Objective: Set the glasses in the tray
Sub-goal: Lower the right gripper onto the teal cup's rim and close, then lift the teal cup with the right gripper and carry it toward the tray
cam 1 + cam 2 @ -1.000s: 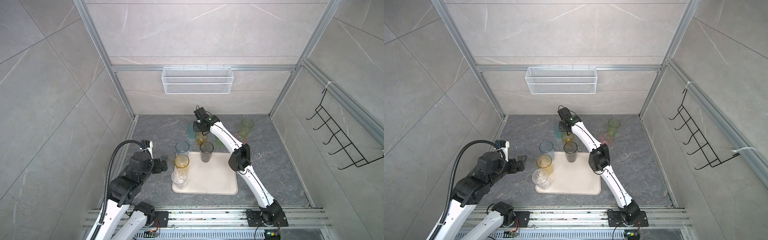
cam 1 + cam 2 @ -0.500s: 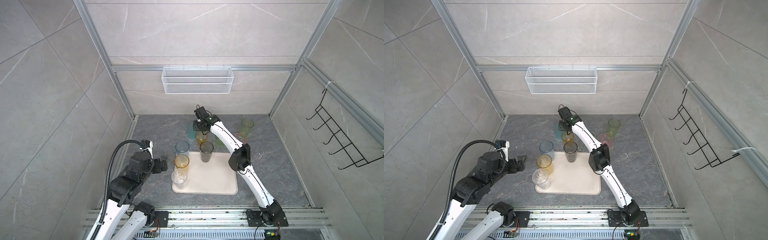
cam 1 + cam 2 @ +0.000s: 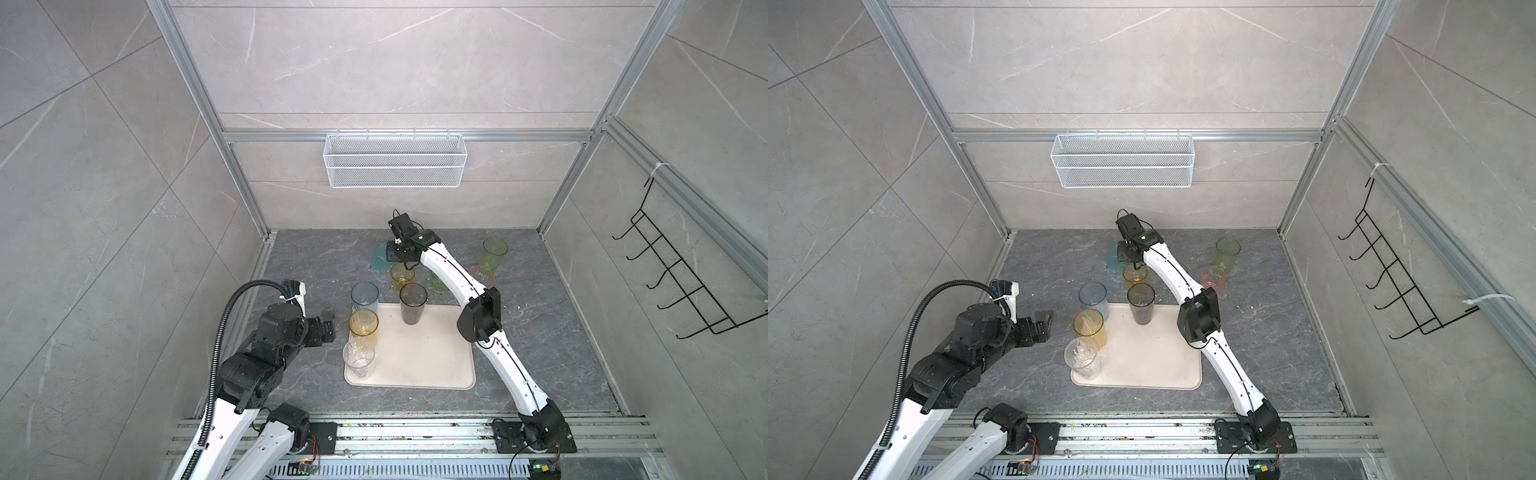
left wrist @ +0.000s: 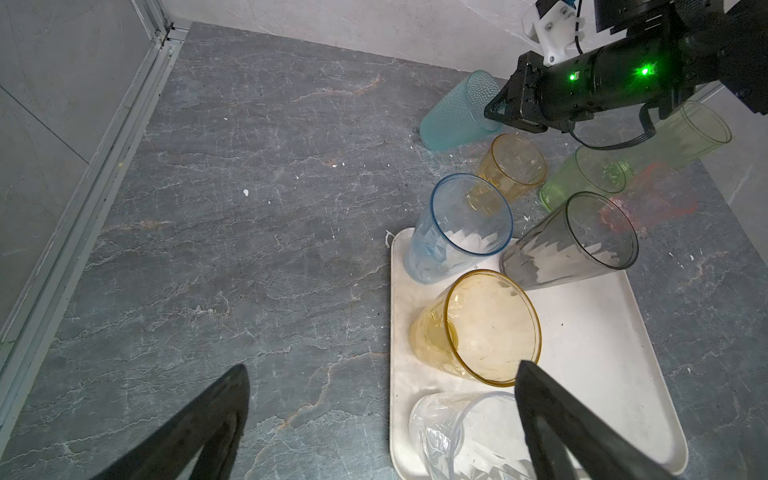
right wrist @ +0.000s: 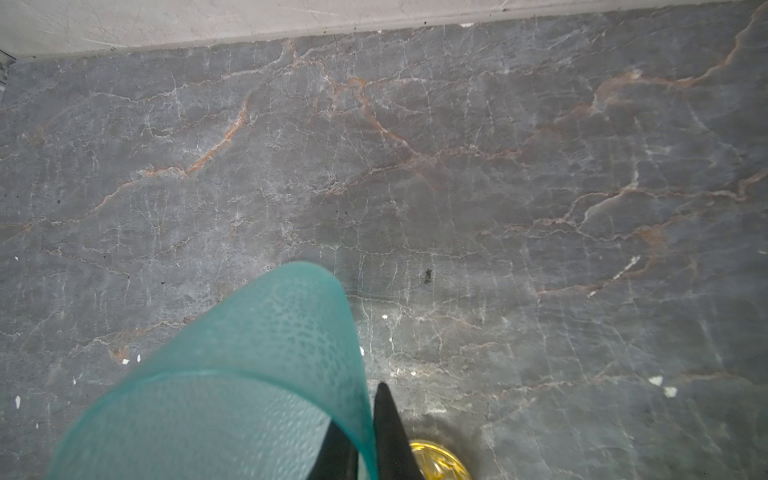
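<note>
Our left gripper [image 3: 326, 330] sits wide open and empty, just off the tray's [image 3: 428, 361] left edge. Along that edge we've got the clear glass [image 3: 358, 358] at the near left corner, the tall amber glass [image 3: 363, 326] behind it and the blue glass [image 3: 365, 294] at the far left corner. The grey glass [image 3: 413, 302] stands by the far edge. That's four in and five to go, by our count.

Past the tray's far edge, toward the back of the surface [image 3: 316, 257], our right gripper [image 5: 362, 415] is clamped on the teal glass [image 5: 266, 353]. One finger is inside and one outside, pinching the wall right at the rim. We can't tell if it's off the surface yet. Just beside it is the short amber glass [image 3: 402, 275], then the short green glass [image 4: 582, 183], the pink glass [image 3: 1213, 277] and the tall green glass [image 3: 493, 253] toward the back right.

These look like thin plastic tumblers to us: light and fairly stiff, but slick, and the wall probably gives a little under a pinch. A rim pinch seems a fair hold. The glass may swing or slip though, so we'd carry it slow and set it flat on the tray's bare right half.
</note>
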Controlling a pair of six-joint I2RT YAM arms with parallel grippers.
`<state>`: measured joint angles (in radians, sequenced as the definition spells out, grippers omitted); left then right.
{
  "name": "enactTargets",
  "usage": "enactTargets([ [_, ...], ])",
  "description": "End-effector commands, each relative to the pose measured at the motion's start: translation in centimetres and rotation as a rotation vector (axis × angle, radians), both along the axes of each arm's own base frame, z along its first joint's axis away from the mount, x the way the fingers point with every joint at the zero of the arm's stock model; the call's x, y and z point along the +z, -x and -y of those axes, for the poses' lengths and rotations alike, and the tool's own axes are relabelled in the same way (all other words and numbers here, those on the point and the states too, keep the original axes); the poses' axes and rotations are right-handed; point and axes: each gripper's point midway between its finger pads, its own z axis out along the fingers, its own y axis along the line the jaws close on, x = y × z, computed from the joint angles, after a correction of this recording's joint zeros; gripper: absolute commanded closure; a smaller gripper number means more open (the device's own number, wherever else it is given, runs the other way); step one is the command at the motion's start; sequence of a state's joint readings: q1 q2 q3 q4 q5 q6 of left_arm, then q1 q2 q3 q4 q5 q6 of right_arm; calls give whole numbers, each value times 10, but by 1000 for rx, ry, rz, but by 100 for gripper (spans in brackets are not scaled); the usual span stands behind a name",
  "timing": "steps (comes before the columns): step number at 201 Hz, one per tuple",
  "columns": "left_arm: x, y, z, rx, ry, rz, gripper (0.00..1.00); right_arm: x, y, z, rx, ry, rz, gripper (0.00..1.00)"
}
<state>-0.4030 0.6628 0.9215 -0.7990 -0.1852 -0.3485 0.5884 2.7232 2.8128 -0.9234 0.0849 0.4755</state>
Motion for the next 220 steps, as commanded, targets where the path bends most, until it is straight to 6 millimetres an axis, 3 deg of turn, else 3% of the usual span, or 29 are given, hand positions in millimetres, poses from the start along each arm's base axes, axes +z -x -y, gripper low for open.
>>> enactTargets([
  [1,3,-5,-2,26,11,16,0,43,-2,1,3,-37,65,96],
  [86,5,-4,-3,29,13,23,0,98,14,8,24,-40,118,100],
  [90,5,-4,-3,29,13,23,0,116,17,10,24,-51,141,100],
  [126,6,-3,-4,32,12,30,0,149,32,19,36,-44,169,100],
  [220,9,-2,-5,40,20,40,0,215,97,60,62,20,160,100],
])
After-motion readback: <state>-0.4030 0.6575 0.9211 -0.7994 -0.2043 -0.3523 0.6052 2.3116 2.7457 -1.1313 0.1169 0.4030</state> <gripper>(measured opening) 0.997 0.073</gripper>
